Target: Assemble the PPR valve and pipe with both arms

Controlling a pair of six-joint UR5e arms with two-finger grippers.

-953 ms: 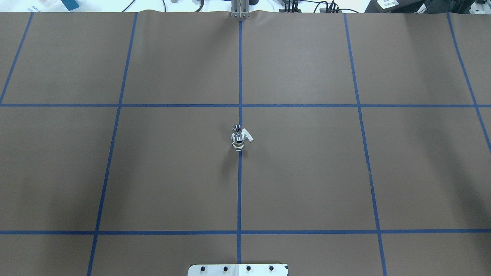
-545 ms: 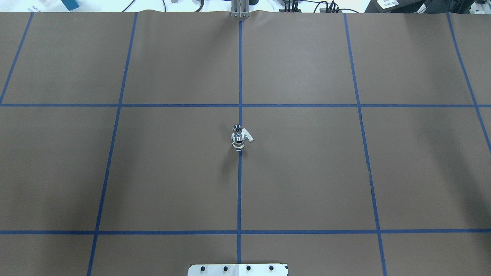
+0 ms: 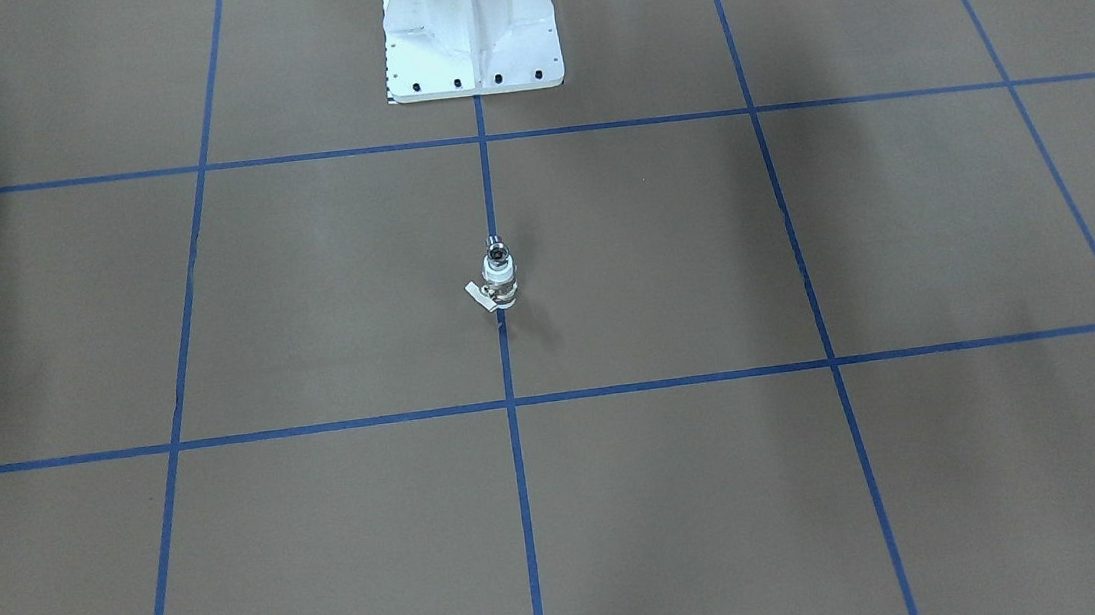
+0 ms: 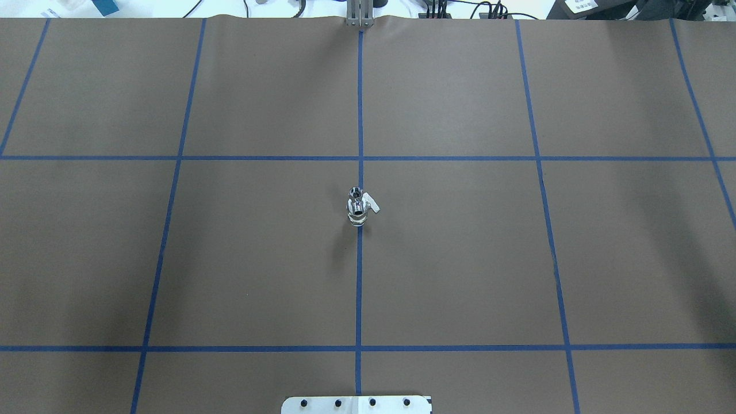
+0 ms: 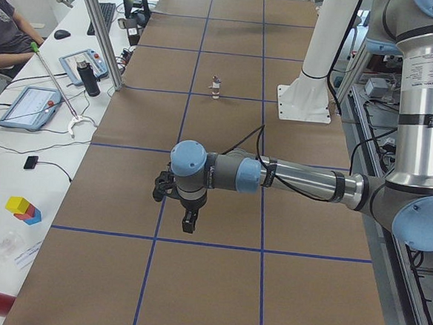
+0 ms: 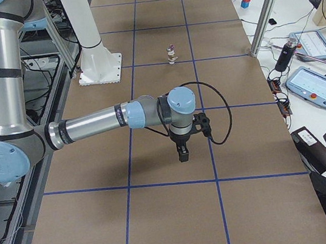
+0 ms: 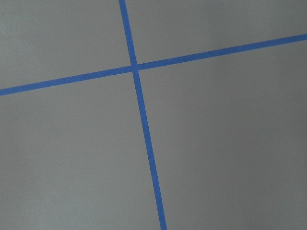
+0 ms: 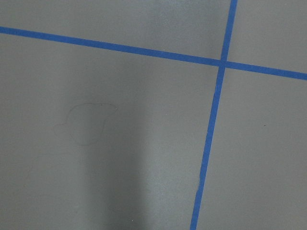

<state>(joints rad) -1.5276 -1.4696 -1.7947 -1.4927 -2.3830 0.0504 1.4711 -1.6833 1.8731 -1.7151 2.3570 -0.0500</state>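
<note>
The PPR valve (image 4: 357, 211) stands upright at the table's middle, on the blue centre line, its flat white handle (image 4: 373, 204) sticking out sideways. The slim silvery pipe (image 4: 356, 192) sits upright on top of it, in its white collar (image 3: 498, 270). The pair also shows in the front view (image 3: 498, 287) and small in both side views (image 5: 217, 87) (image 6: 171, 54). Both arms are away from it, seen only in the side views. My left gripper (image 5: 188, 222) and right gripper (image 6: 183, 154) point down over bare paper; I cannot tell if they are open or shut. The wrist views show only paper and tape.
Brown paper with blue tape lines (image 4: 360, 115) covers the table. The white bolted pedestal (image 3: 471, 34) stands at the robot's edge. Beside the table are tablets (image 5: 29, 106), a dark bottle (image 5: 90, 79), coloured blocks (image 5: 23, 209) and a seated person (image 5: 6, 29).
</note>
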